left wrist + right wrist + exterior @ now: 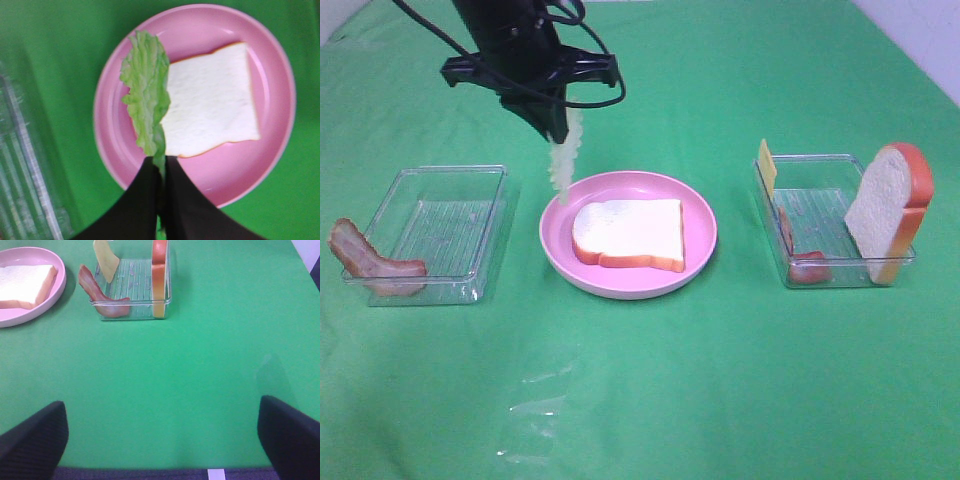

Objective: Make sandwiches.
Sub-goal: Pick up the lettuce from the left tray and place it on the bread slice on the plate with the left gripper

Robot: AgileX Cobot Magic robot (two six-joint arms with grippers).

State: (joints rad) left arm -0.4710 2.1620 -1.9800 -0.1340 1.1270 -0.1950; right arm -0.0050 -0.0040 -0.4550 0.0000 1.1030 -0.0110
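My high camera down on the whole green table (720, 380), left wrist close above the pink plate (280, 90), right wrist low and back, sharing that plate plus the right-hand tray (135, 285).

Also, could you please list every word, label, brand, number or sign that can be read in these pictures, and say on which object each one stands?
None: no word, number, brand or sign can be read in any view.
The pink plate, the bread slice, the lettuce, the left clear tray, the right clear tray and the green cloth are all plain.
The small white mark at the edge of the right wrist view shows no letters.
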